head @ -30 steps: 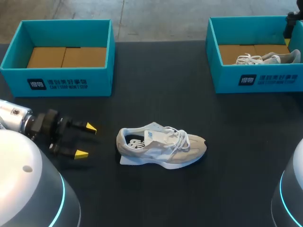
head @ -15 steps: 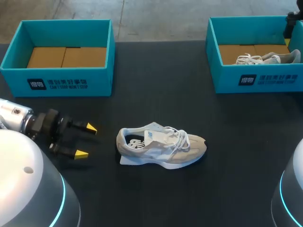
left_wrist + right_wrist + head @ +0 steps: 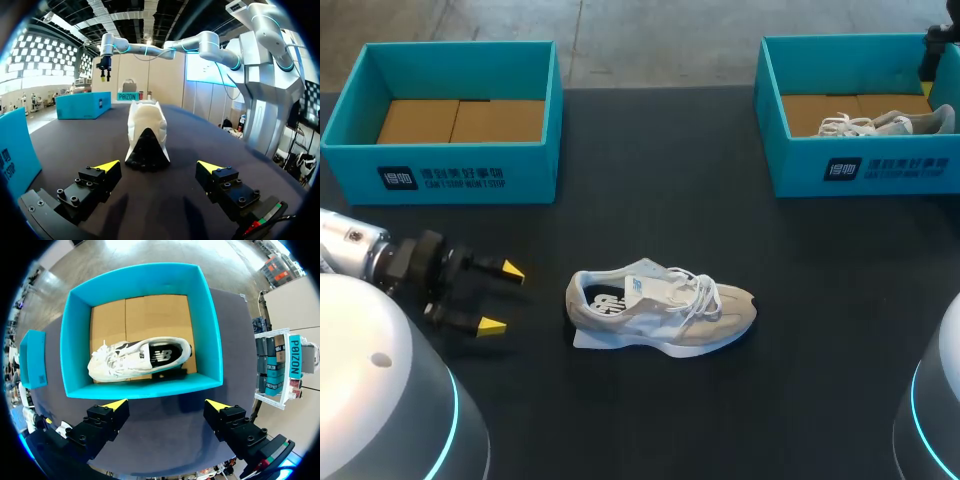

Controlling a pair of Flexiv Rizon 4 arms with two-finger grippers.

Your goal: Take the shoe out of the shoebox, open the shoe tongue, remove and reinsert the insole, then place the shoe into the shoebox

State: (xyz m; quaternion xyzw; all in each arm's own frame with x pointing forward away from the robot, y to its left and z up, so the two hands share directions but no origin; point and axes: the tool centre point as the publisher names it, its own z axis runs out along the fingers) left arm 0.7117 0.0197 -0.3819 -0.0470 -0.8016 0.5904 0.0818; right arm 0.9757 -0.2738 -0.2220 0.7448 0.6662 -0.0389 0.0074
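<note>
Left gripper [image 3: 501, 298] spread beside the shoe [image 3: 660, 312] (heel toward it); right gripper [image 3: 166, 404] parted above a shoebox [image 3: 145, 389] holding another shoe [image 3: 140, 357].

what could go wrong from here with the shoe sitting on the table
1. The open left gripper sits low beside the heel of the shoe. Driving straight in may just shove the shoe along, since nothing braces its toe.
2. The laces lie loose across its top, so a finger could snag them.
3. The right gripper hangs over the right shoebox, which holds a second shoe, too far off to steady the first.
</note>
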